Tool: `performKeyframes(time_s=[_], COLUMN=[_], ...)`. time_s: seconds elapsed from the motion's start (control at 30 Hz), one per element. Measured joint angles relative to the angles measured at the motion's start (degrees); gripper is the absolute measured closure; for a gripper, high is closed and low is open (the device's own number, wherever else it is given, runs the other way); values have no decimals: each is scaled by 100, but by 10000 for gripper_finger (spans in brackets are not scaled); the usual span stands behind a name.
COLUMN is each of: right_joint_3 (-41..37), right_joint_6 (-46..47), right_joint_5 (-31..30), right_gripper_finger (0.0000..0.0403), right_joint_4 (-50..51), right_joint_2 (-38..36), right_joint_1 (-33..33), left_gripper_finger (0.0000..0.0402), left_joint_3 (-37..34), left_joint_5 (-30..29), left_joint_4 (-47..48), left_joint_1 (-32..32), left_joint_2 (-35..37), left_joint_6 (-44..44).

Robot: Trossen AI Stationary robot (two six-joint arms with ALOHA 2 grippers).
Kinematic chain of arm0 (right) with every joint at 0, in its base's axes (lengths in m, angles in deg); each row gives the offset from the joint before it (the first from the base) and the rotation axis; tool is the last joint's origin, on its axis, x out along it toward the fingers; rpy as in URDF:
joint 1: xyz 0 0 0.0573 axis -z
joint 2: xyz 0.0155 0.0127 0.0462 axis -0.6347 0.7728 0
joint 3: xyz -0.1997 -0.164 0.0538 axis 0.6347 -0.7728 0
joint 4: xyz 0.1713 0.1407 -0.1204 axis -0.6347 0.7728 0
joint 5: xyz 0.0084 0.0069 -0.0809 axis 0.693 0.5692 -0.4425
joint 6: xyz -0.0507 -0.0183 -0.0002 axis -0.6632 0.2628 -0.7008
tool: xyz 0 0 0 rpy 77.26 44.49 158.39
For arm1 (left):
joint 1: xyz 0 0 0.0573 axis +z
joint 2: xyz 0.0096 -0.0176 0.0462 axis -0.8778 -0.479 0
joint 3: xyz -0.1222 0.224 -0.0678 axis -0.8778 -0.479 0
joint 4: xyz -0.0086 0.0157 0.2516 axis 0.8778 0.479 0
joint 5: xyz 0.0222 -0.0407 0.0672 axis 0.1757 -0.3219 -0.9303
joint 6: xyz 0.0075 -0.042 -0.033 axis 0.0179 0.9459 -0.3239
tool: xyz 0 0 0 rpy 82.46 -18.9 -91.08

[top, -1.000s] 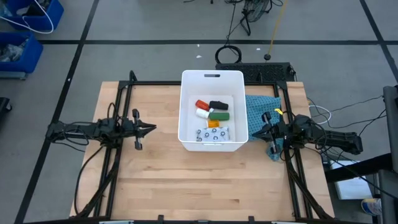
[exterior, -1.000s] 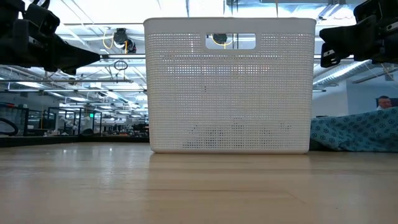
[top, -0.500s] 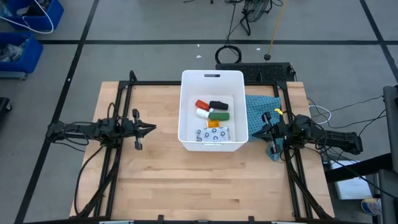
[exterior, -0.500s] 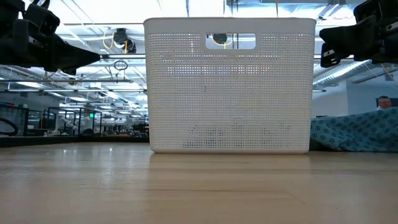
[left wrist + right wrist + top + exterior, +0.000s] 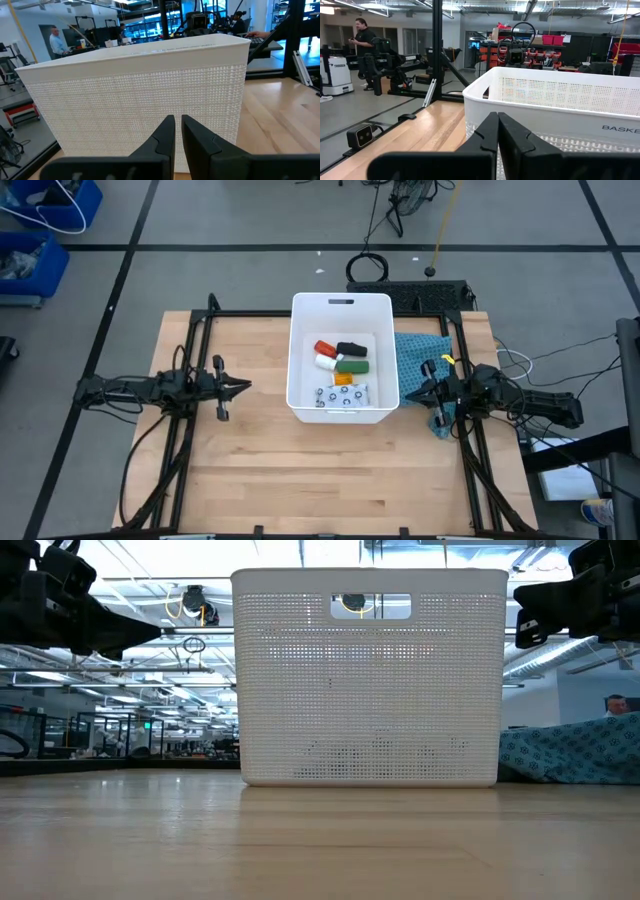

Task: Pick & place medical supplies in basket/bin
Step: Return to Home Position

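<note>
The white tub (image 5: 341, 305) stands at the table's middle and far side, its handle slot in the far wall. Inside lie the red white-capped bottle (image 5: 324, 348), the black oblong piece (image 5: 350, 348), the green-white box (image 5: 351, 366), the orange bottle (image 5: 343, 379), the white cylinder (image 5: 326, 362) and the white dark-patterned packet (image 5: 342, 395). My left gripper (image 5: 247, 386) is shut and empty, left of the tub, pointing at its wall (image 5: 150, 85). My right gripper (image 5: 408, 393) is shut and empty, right of the tub (image 5: 555, 100).
A teal-blue cloth (image 5: 420, 350) lies on the table right of the tub, under my right arm; it also shows in the low view (image 5: 570, 755). Blue bins (image 5: 40, 230) stand on the floor at the far left. People show in the room beyond. Bare wood (image 5: 320, 470) spreads near the front edge.
</note>
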Motion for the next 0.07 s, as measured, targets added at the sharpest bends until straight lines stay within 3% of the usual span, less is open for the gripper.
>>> performKeyframes(time_s=[0.07], right_joint_3=[-2], right_joint_6=[0], right_joint_5=[0], right_gripper_finger=[403], right_joint_4=[2], right_joint_2=[0], right_joint_1=[0], left_gripper_finger=[364], left_joint_3=[0], left_joint_5=[0], left_joint_4=[-1], left_joint_1=[1], left_joint_2=[0], left_joint_6=[0])
